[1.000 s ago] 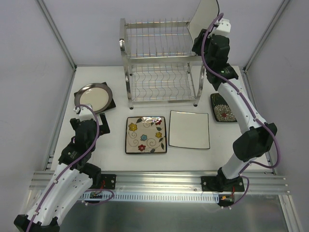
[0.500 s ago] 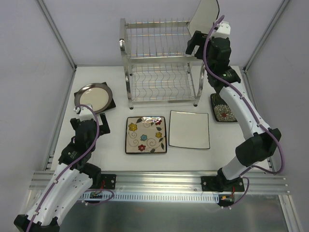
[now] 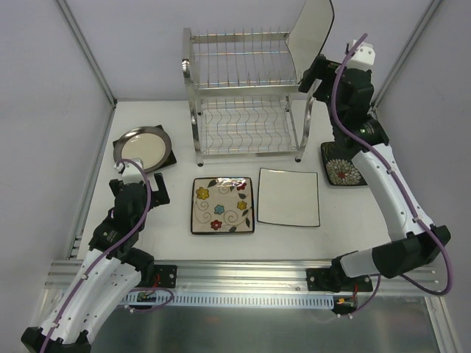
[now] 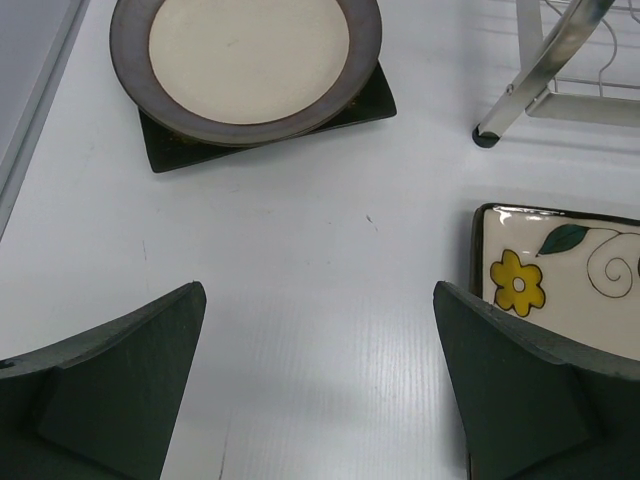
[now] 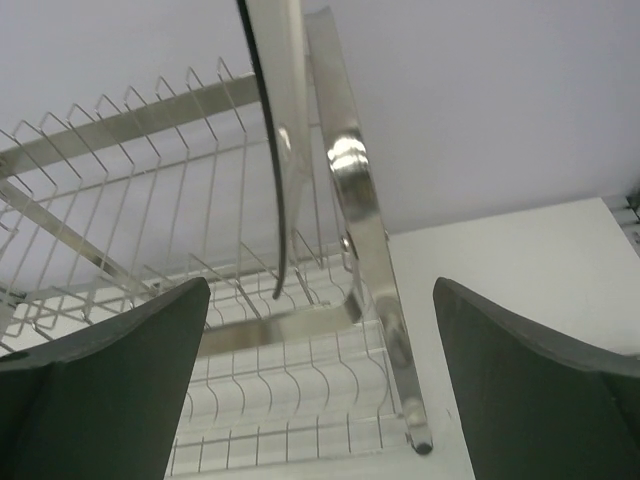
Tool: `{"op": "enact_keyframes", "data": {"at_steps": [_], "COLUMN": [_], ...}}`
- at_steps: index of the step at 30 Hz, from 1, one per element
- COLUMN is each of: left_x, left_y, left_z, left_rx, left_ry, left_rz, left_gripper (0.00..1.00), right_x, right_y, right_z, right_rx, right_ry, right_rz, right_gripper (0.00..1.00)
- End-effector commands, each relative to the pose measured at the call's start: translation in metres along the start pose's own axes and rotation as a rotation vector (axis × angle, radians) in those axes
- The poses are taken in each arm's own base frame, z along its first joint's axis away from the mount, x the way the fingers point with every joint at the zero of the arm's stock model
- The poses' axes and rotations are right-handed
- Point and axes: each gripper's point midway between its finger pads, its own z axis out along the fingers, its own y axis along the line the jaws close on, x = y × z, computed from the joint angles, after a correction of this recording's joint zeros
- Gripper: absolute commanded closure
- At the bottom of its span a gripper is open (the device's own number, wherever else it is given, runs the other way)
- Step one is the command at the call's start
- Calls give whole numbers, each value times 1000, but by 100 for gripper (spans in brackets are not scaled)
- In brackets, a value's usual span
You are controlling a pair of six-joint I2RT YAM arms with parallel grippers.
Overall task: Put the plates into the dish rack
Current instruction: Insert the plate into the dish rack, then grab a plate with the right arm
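Upright plate fills right end slot of dish rack; upper slots leftward open.

No legible text, brand, number or sign; none on plates; none on dish rack.

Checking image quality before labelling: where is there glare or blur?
Top view: even light, sharp, rainbow glints on the rack. Left wrist: round plate sharp, near fingers dark and featureless. Right wrist: bright glare spot on the rack post.
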Motion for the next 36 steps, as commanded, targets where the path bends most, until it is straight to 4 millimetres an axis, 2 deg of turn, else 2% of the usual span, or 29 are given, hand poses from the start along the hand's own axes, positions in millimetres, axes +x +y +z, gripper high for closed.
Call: {"op": "enact_keyframes", "data": {"at_steps": [1,2,6,7,10,16,18,19,27,28,30,32,33,34,35,36], "left_x": [-9,-9,-6,-6,-5,-2,-1,0,0,0,1,1,1,2,1,1], "left_y": [-9,-10,-20,-22,-27,-32,-33,-35,-39,-39,-40,-40,-40,-40,-41,-41], "left_z": [0,0,0,0,0,1,1,1,1,0,0,0,0,0,-1,0], "left_rx": [50,57,105,113,140,164,166,175,195,196,200,203,205,204,206,209], "left_ry": [-26,-25,-3,-2,12,28,33,36,42,41,42,44,43,44,42,44], "left_rz": [-15,-15,-15,-15,-17,-18,-17,-19,-22,-23,-24,-21,-22,-23,-25,-22], "left_gripper": [1,1,1,1,1,1,1,1,1,1,1,1,1,1,1,1], "right_x": [-10,-8,23,40,74,140,154,170,242,250,267,277,291,296,299,311], "right_y": [-22,-26,-51,-61,-80,-100,-107,-110,-141,-135,-141,-144,-147,-143,-148,-149], "right_z": [-33,-38,-63,-74,-95,-142,-152,-160,-195,-200,-208,-212,-218,-220,-219,-223], "right_rx": [72,81,141,159,200,195,204,203,278,242,270,271,285,263,271,273], "right_ry": [-8,1,73,115,213,410,442,476,619,655,686,700,722,738,725,739], "right_rz": [43,49,103,100,120,211,251,278,393,423,469,515,542,575,606,643], "right_gripper": [1,1,0,0,1,0,0,0,0,0,0,1,0,1,2,4]}}
